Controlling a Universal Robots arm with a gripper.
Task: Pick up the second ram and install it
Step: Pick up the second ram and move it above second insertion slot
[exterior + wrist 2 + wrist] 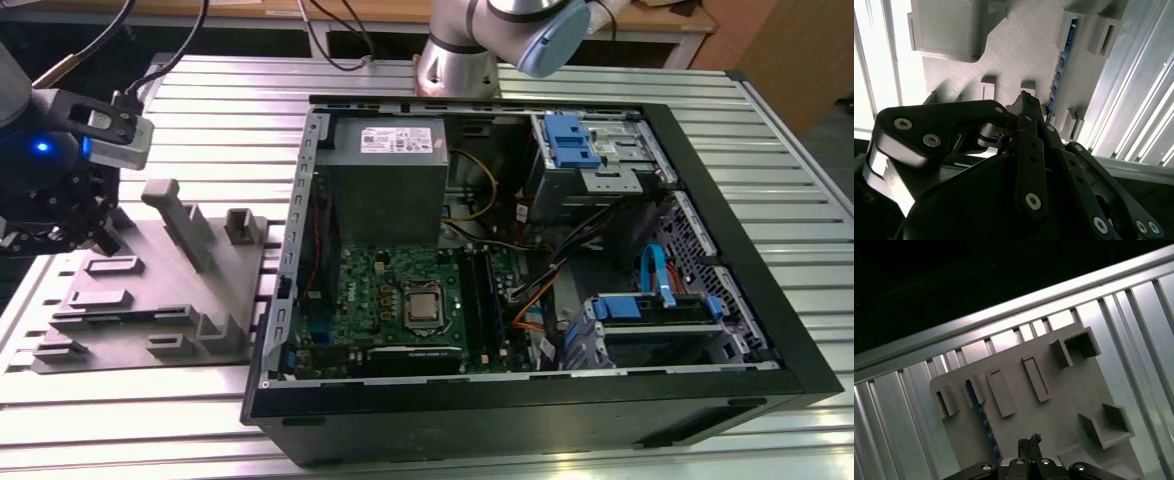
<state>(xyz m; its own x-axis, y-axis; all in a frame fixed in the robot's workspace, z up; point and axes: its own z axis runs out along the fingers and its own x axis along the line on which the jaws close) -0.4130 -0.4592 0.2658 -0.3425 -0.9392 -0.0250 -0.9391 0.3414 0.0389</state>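
We judged the pick not yet begun: the black linkage claw [1029, 442], clenched empty (tips together), hovered over the thin blue-flecked ram [983, 420] in its grey plastic tray [1064, 400]; grasping would demand opening and aligning.

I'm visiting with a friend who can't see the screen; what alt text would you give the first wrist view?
The gripper hangs over a grey plastic tray, close to the second ram, a thin dark stick with a bluish edge standing on edge in the tray. The tray lies on a ribbed metal table.
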